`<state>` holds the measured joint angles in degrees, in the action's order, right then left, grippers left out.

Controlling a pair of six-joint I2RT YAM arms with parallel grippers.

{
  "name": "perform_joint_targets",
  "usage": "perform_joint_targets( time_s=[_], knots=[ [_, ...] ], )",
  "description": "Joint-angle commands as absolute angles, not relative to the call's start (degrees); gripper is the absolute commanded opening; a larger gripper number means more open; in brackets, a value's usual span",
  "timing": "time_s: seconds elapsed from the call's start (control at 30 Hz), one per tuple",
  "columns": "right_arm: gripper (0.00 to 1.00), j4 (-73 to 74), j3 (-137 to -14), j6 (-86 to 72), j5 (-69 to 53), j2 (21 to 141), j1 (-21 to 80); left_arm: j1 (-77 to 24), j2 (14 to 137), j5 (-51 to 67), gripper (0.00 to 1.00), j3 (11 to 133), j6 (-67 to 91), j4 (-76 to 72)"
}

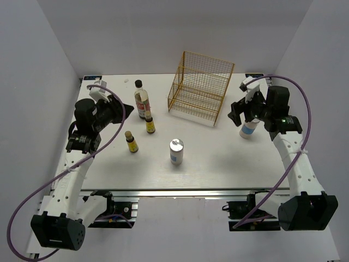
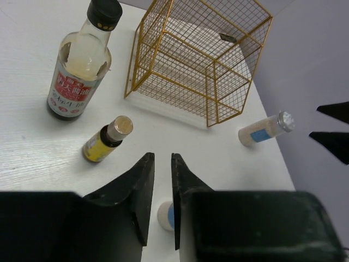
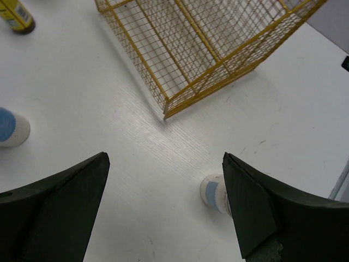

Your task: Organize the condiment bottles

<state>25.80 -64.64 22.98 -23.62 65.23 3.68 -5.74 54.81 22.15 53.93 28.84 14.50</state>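
Observation:
The tall clear bottle (image 1: 142, 98) with a black cap stands at the back left, also in the left wrist view (image 2: 76, 60). Two amber bottles (image 1: 149, 124) (image 1: 131, 141) stand in front of it; one shows in the left wrist view (image 2: 106, 139). One white cylinder (image 1: 176, 151) stands mid-table and shows beyond my left fingers (image 2: 165, 214). The other white cylinder (image 1: 249, 129) stands at the right (image 3: 214, 192), beside my right finger. My left gripper (image 1: 126, 106) (image 2: 162, 157) hovers near the tall bottle, jaws almost together and empty. My right gripper (image 1: 238, 114) (image 3: 165, 158) is wide open and empty.
The gold wire rack (image 1: 202, 87) stands at the back centre, open side facing front; it also shows in the left wrist view (image 2: 202, 60) and the right wrist view (image 3: 202, 43). White walls close in the table on three sides.

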Motion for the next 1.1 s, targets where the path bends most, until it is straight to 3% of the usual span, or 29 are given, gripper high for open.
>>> perform_joint_targets(
  time_s=[0.0, 0.07, 0.1, 0.13, 0.23, 0.27, 0.33, 0.4, 0.57, 1.07],
  knots=[
    [0.89, 30.6, -67.5, 27.6, -29.3, 67.1, 4.2, -5.7, 56.5, 22.4, 0.28, 58.3, 27.3, 15.6],
    [0.89, 31.9, -69.8, 27.4, -31.9, 68.4, 4.4, -5.7, 58.7, 22.2, 0.45, 59.0, 27.2, 15.9],
    [0.89, 29.9, -69.8, 25.4, -32.4, 68.9, 4.7, -5.7, 59.5, 22.0, 0.58, 59.7, 26.9, 16.5],
    [0.89, 29.3, -69.9, 24.0, -33.1, 69.1, 6.7, -5.7, 60.2, 21.5, 0.76, 60.0, 26.8, 16.9],
    [0.78, 25.3, -70.3, 23.5, -26.4, 69.9, 15.4, -5.7, 63.0, 20.3, 0.88, 62.0, 25.1, 18.0],
    [0.65, 24.3, -70.7, 22.1, -25.8, 70.6, 16.9, -5.9, 64.0, 18.1, 0.92, 62.7, 24.8, 17.9],
    [0.54, 22.4, -72.3, 19.1, -24.4, 72.1, 19.8, -6.2, 65.5, 15.7, 0.92, 64.7, 23.0, 17.7],
    [0.53, 22.0, -75.7, 15.0, -24.9, 75.0, 20.7, -6.5, 68.5, 12.7, 0.92, 66.3, 21.3, 17.8],
    [0.78, 17.4, -82.6, 10.0, -24.5, 83.0, 23.9, -6.6, 70.8, 9.9, 0.91, 68.6, 20.6, 20.6],
    [0.83, 7.0, -112.7, 3.4, -28.5, 116.6, 35.9, -6.6, 52.0, 2.7, 0.91, 59.2, 23.1, 32.1]
  ],
)
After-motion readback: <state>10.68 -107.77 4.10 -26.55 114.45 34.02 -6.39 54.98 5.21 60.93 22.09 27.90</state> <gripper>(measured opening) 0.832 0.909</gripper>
